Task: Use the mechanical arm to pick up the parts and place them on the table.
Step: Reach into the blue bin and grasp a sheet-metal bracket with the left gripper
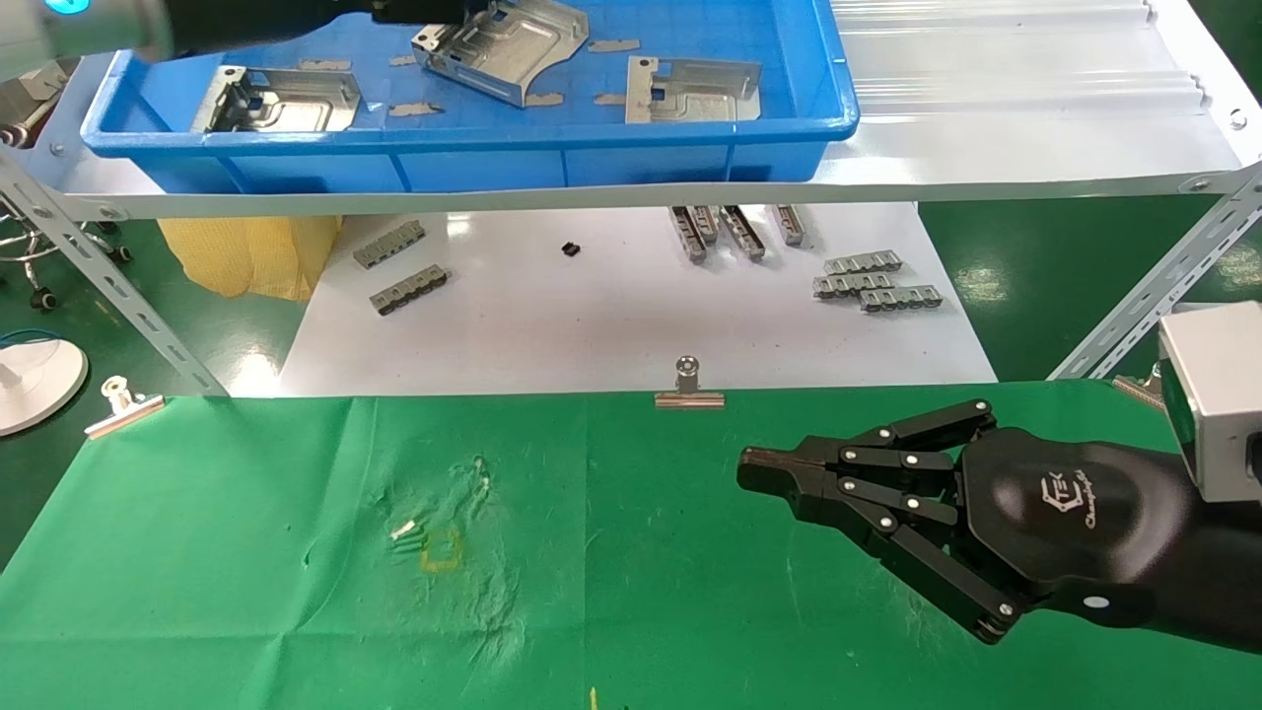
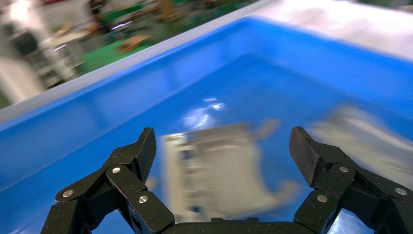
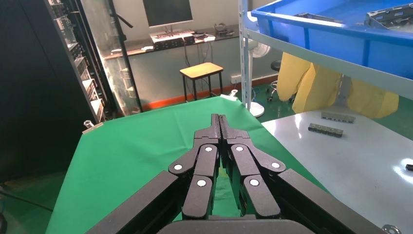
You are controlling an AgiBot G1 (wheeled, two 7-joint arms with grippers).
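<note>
1. so far, nothing delivered: no parts on the green surface (image 1: 690, 592), only wrinkles, a small yellow mark and a few pale specks toward its left half.
2. three parts lying in the blue tray (image 1: 611, 158) on the shelf beyond the surface's far edge: one part (image 1: 276, 99) near the tray's left end, one tilted part (image 1: 503, 44) near the middle at the far side, one part (image 1: 690, 91) toward the right end.
3. left gripper (image 2: 224, 151) up inside the tray, fingers spread wide, straddling the middle part (image 2: 219, 170) without visibly touching it; nothing held. looks like the approach to the first grasp, judged from the bare cloth.
4. right gripper (image 1: 764, 471) parked high over the surface's right side, near the far edge, fingers (image 3: 219, 129) pressed together, holding nothing.
5. left to do, by this reading: close on the middle part, lift it out over the tray wall, set it on the green cloth, then repeat for the other two.
6. look of the parts: silver-grey stamped sheet metal, roughly square, embossed outline, square cut-outs, bent tabs along the edges, one curved notch. thin and rigid, likely slippery on the flat faces, so edges or tabs probably the better hold.
7. small grey comb-like strips (image 1: 873, 281) on the white board (image 1: 592, 325) below the shelf, plus some scattered in the tray; not the task's pieces.
8. silver binder clip (image 1: 688, 387) at the middle of the surface's far edge, another clip (image 1: 123, 402) at the far left corner.
</note>
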